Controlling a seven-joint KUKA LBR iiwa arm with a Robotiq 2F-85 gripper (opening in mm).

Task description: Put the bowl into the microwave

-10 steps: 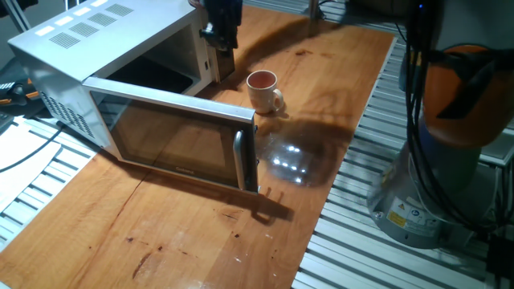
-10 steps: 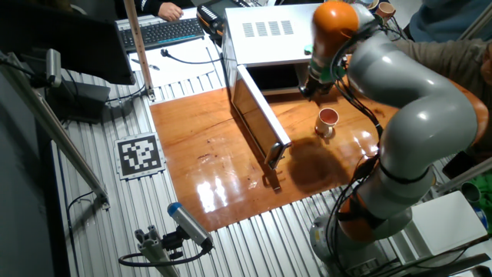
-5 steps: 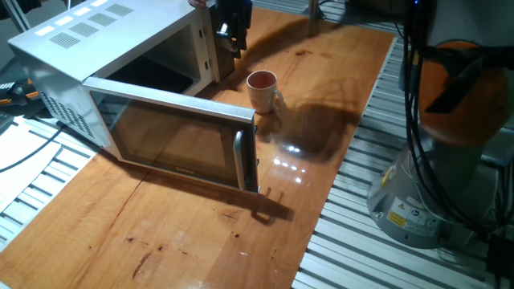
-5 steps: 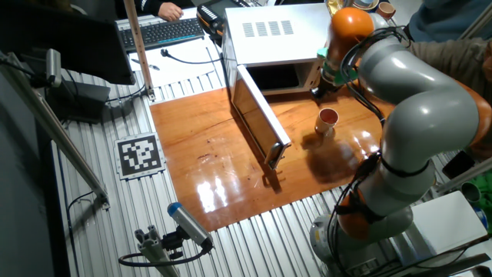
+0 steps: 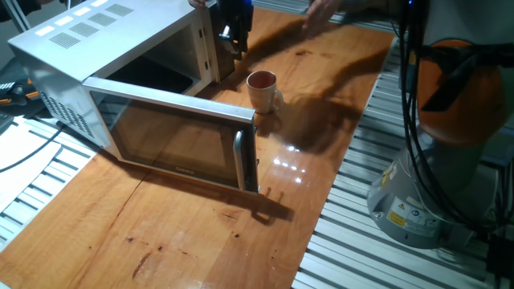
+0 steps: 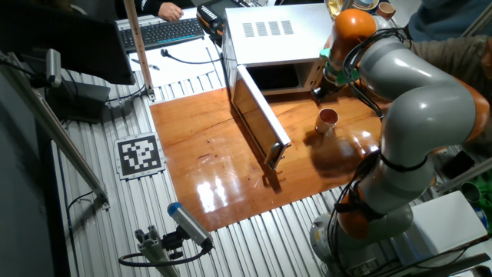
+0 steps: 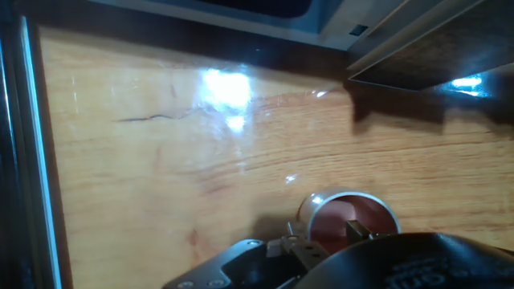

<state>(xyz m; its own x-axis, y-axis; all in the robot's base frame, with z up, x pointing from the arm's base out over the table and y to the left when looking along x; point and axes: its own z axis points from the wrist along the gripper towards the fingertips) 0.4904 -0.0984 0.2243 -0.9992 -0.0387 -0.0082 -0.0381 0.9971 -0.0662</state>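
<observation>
My hand (image 5: 234,38) hangs just off the microwave's (image 5: 120,72) open front corner, its fingers partly apart, while the bowl (image 5: 263,91) stands upright on the bench (image 5: 201,225) beside the microwave's swung-out door (image 5: 173,136), apart from my hand

The small cream cup-shaped bowl (image 5: 263,90) stands on the wooden table (image 5: 201,233), just beside the free edge of the large boxy silver microwave's (image 5: 104,60) open door. The black two-finger gripper (image 5: 233,36) hangs behind the bowl, near the microwave's front corner.
</observation>
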